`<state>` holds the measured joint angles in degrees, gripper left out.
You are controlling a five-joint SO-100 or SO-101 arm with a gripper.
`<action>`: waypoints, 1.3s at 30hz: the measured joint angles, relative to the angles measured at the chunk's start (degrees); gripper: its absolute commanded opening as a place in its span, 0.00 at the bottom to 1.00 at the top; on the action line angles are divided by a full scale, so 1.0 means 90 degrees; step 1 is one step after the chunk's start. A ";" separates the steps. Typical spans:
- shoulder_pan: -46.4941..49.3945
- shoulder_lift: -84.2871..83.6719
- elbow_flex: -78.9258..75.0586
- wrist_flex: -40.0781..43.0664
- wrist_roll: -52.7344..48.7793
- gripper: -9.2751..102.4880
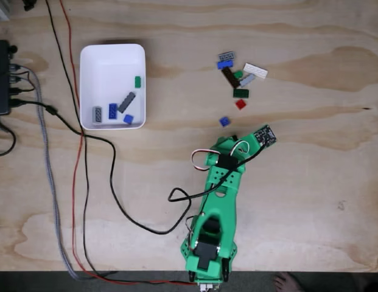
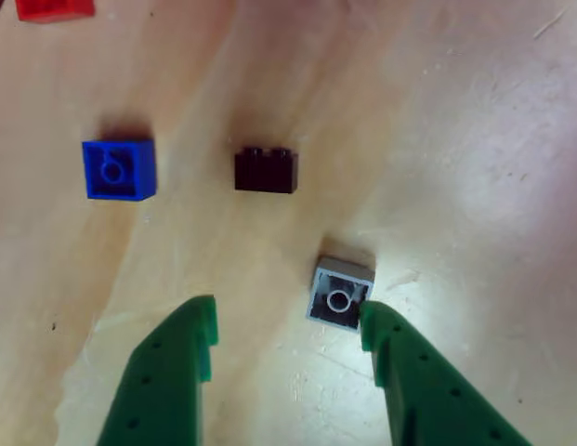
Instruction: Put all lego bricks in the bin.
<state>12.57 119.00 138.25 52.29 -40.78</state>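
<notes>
Other view: claw (image 2: 288,333) wide open, right finger (image 2: 386,339) touching grey brick (image 2: 339,293).

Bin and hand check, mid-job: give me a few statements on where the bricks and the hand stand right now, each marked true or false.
1. The white bin already holds several lego bricks. True.
2. The hand is shut on the grey brick. False: its jaws are open, and the right finger only meets the brick's edge.
3. In the other view, the blue brick lies upside down on the table. True.
4. The black brick sits between the fingers. False: it lies beyond them.
5. No bricks are left on the table. False: a cluster remains right of the bin in the fixed view.
</notes>
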 measured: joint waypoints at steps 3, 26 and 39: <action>0.0029 -0.0156 0.0049 -0.0166 0.0098 0.21; -0.0830 -0.0508 -0.0605 0.0000 0.0537 0.08; -0.5166 -0.4248 -0.7861 0.2285 0.0781 0.33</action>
<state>-33.93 80.77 67.50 72.86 -33.75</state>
